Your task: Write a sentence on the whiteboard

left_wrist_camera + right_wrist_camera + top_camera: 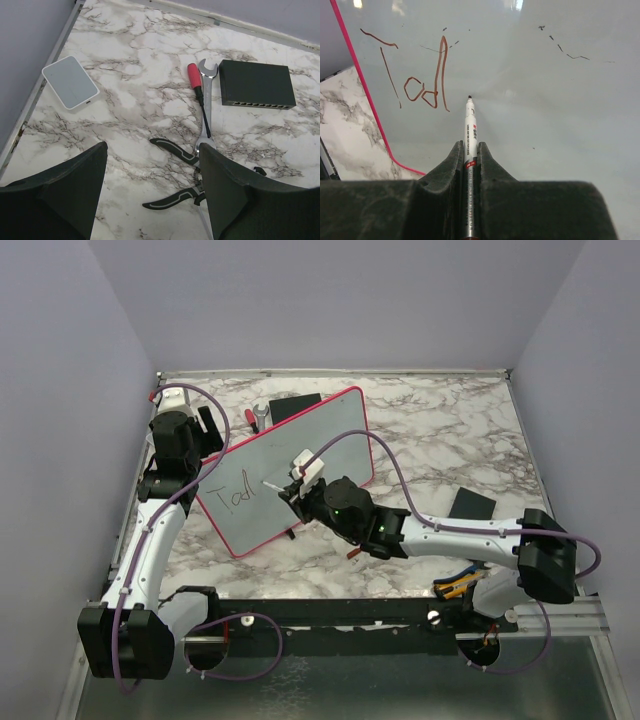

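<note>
The right end effector (pixel 470 152) grips a marker (pixel 469 120), tip at the whiteboard (pixel 310 440) in the centre-left of the top view, just right of the sentence (pixel 420 85), which reads only "Tod". The left end effector (pixel 151 150) stands open.

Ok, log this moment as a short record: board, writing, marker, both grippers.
whiteboard: pink-framed, set diagonally on the marble table
sentence: only "Tod" written, near one framed end
marker: tip beside the "d", contact with the surface unclear
right gripper: shut on the marker
left gripper: open, holding nothing, above the pliers
</note>
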